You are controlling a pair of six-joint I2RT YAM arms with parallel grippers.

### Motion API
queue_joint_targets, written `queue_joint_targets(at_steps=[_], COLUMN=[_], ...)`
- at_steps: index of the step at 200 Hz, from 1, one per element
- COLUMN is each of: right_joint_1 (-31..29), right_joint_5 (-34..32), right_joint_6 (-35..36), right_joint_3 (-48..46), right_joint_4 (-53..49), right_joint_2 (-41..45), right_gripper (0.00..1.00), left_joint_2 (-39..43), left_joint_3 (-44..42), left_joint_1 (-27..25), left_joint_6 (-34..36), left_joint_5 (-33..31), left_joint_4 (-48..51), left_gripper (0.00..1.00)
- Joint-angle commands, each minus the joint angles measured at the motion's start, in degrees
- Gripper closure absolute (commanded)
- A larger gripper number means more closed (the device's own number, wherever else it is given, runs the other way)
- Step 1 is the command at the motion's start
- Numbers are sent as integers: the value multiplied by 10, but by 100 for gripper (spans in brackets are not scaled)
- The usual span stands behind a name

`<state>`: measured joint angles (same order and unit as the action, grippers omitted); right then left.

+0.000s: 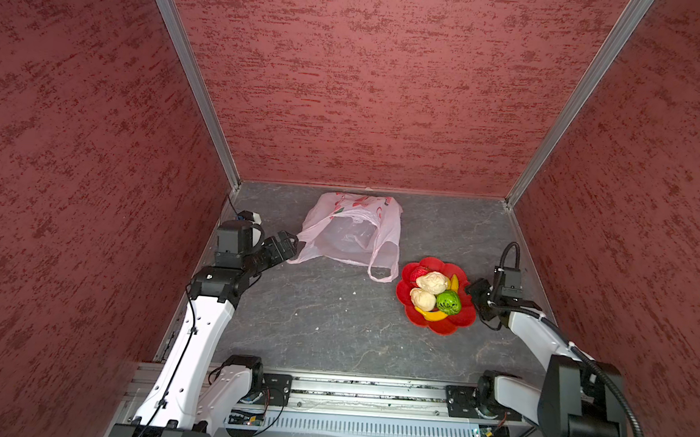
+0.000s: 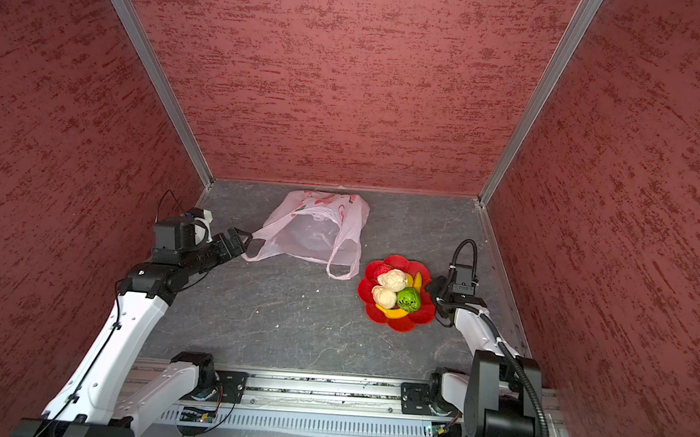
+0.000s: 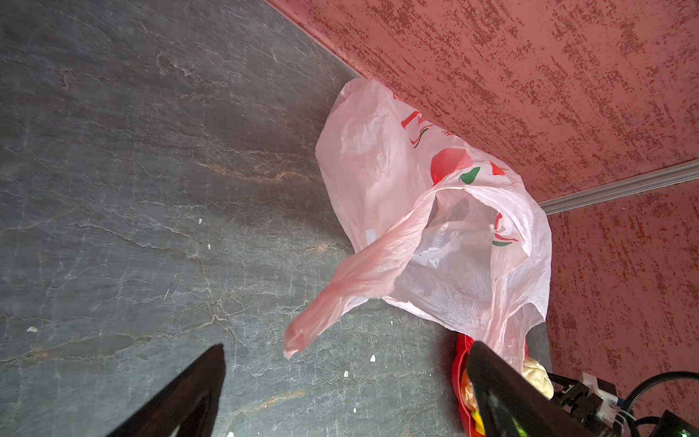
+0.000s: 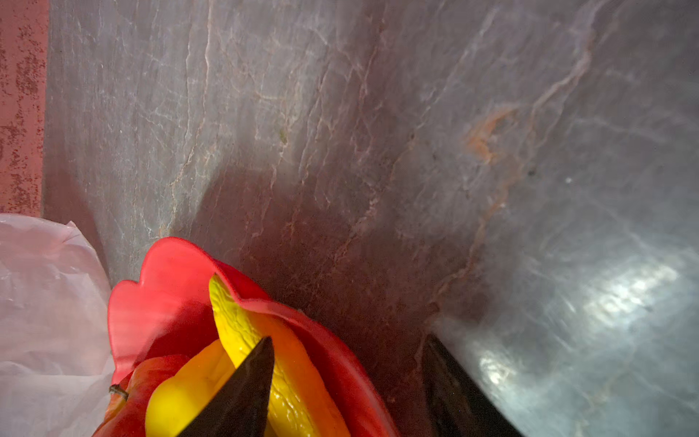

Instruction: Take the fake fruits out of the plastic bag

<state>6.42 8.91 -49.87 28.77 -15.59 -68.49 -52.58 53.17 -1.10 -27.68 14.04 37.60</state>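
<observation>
**Front edge.** The tabletop is grey and veined. The arm bases nearest the camera are cut off by the frame in both top views.

**Right gripper**. It sits at the right side of the red flower-shaped dish. In the right wrist view its fingers stand parted. One is over the dish contents and the other is outside over bare tabletop, with the rim running between them. Contact with the rim cannot be determined, and the finger roots are out of frame.

**Dish contents.** The fake fruits lie here, piled and touching.
- The front beige ball and rear beige ball are in plain sight.
- The green speckled ball lies to their right.
- The banana lies along the near rim, mostly hidden under the balls.
- The orange-yellow fruit lies behind the green ball.
- The red stemmed fruit is largely covered, and its kind is not determinable.

**Left gripper**. It is farther back on the left. Its fingers are spread wide with nothing between them. One bag handle reaches toward them, and its end is apart from both.

**Plastic bag**. It lies crumpled farthest back, against the back wall. Its mouth gapes toward the front, and through the translucent film only creased plastic shows.
</observation>
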Motion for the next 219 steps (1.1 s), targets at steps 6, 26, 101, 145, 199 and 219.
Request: queue_joint_targets(at_steps=[6, 26, 101, 145, 199, 219], right_joint_1=[-23, -58, -211, -262, -269, -264], right_joint_5=[5, -6, -53, -72, -108, -131], right_joint_6=[-50, -74, -145, -166, -143, -106], right_joint_3=[1, 6, 57, 90, 112, 132], right_joint_4=[40, 49, 123, 143, 85, 25], right_joint_2=[18, 14, -102, -156, -114, -74], right_gripper=[38, 39, 39, 39, 35, 31], left_joint_2=[-4, -6, 4, 14, 18, 15], left_joint_3=[-10, -17, -38, -47, -55, -29], left_joint_1=[7, 7, 8, 8, 10, 16], left_joint_6=[4, -1, -6, -11, -13, -5], left_joint_5=[15, 22, 40, 46, 21, -8], left_joint_4=[-27, -38, -51, -52, -57, -56], left_gripper=[0, 0, 0, 0, 0, 0])
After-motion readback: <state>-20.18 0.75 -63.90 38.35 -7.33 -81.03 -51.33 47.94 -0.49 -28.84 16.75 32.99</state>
